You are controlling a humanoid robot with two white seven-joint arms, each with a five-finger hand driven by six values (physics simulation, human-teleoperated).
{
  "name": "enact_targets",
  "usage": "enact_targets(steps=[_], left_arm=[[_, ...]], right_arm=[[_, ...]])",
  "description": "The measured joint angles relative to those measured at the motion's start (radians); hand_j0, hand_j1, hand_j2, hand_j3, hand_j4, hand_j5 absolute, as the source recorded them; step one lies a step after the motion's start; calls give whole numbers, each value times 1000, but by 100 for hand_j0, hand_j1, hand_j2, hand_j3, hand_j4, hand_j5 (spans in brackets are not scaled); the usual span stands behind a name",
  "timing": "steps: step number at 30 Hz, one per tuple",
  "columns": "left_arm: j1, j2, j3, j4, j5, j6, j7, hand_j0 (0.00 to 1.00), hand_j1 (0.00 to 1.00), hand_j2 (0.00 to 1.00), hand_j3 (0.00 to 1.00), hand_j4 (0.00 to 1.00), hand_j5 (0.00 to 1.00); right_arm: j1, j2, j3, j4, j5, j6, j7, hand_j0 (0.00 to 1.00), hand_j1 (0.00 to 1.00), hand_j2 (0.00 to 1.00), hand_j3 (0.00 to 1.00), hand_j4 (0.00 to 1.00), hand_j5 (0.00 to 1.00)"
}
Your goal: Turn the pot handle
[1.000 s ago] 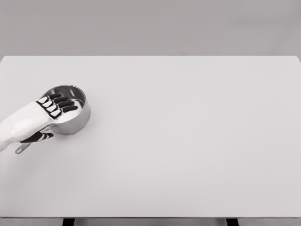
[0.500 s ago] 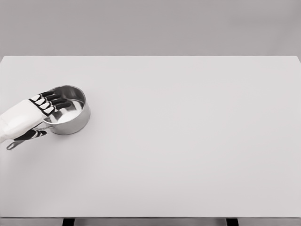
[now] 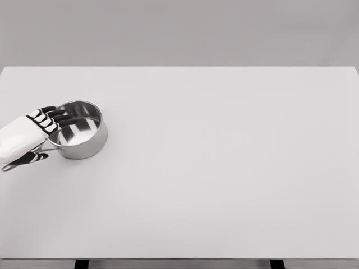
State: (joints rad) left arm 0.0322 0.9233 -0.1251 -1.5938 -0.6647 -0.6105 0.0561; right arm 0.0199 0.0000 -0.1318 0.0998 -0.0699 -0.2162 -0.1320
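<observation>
A shiny steel pot stands upright on the left part of the white table. Its handle runs out toward the lower left and is mostly hidden under my left hand. The hand comes in from the left edge. Its fingers reach over the pot's left rim and the thumb lies along the handle's near side, so the handle lies loosely between them. My right arm does not show.
The table's left edge lies close to the hand and the handle's end. The table's front edge runs along the bottom of the picture.
My left hand has swung left and up toward the table's left edge, taking the handle's outer end with it. The pot body has turned roughly in place, and the fingers now cover less of its opening.
</observation>
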Motion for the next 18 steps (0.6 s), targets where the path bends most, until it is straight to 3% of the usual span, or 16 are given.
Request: enact_targets(steps=[18], left_arm=[[34, 3, 9, -4, 4, 0, 0, 100, 100, 100, 100, 100, 100]], right_arm=[[0, 0, 0, 0, 0, 0, 0, 100, 100, 100, 100, 100, 100]])
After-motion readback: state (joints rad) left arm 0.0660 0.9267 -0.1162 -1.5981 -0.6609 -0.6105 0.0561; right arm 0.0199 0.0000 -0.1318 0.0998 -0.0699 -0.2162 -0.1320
